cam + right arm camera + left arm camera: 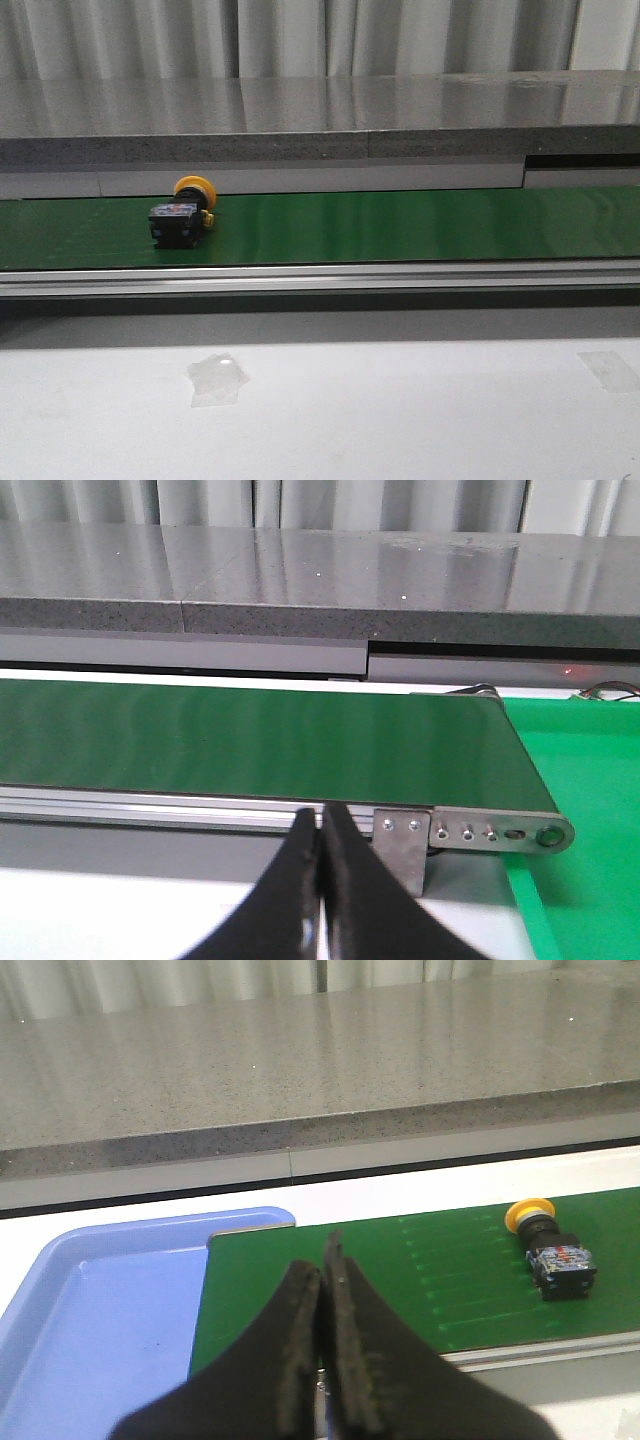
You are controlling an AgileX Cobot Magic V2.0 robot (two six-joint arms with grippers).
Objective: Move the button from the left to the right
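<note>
One button (182, 213) on green belt (400, 225), markings blurred

From my seat, all I can see of the robot is the two claws, one in each wrist camera; the front camera shows no part of it.

The left claw (324, 1345) is matte black. Its two fingers (297, 1360) are broad at the base and taper to narrow tips, like a pair of wedges. Their inner faces look rough and slightly ridged, and a paler sliver shows low in the seam between them.

The right claw (319, 885) is the same build: black, smooth-sided, tapering fingers (352, 900) with a thin pale line running down between them. I see no cables, screws or markings on either.
</note>
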